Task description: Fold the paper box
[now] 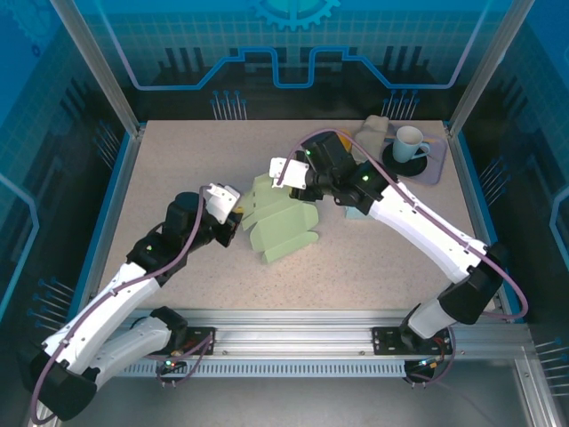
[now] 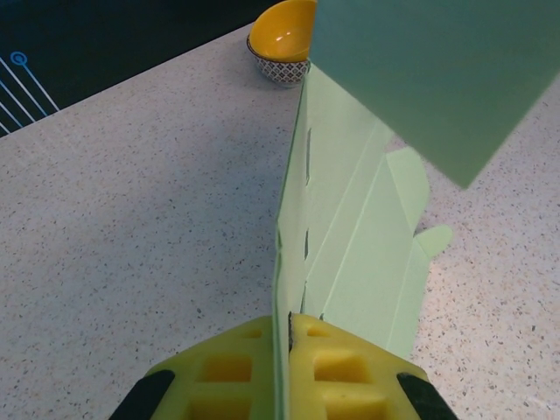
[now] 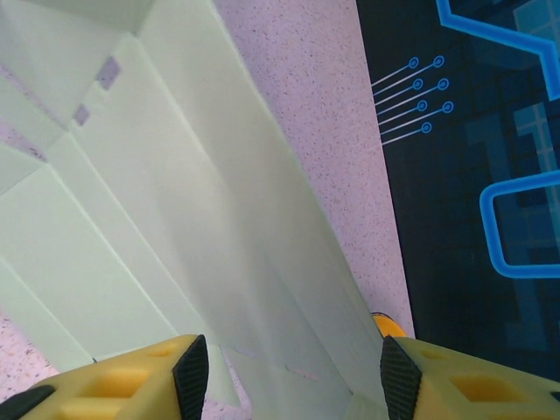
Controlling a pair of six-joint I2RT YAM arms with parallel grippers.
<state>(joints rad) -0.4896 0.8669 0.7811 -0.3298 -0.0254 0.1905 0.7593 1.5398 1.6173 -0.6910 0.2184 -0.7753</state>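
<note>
The paper box (image 1: 283,229) is a pale green, creased sheet, partly folded, at the table's middle. My left gripper (image 1: 233,210) is at its left edge. In the left wrist view, this gripper (image 2: 290,331) is shut on an upright wall of the box (image 2: 363,245), with the yellow pads pressed flat on either side of it. My right gripper (image 1: 293,174) hovers over the box's far side. In the right wrist view it (image 3: 296,378) stands open, with a sloping green panel (image 3: 184,201) running between the fingers and touching neither pad.
A light blue mug (image 1: 410,141) on a dark saucer sits on a grey tray (image 1: 436,169) at the back right, with a beige lump (image 1: 373,130) beside it. A yellow bowl (image 2: 285,38) stands beyond the box. A pale blue item (image 1: 354,213) lies under the right arm.
</note>
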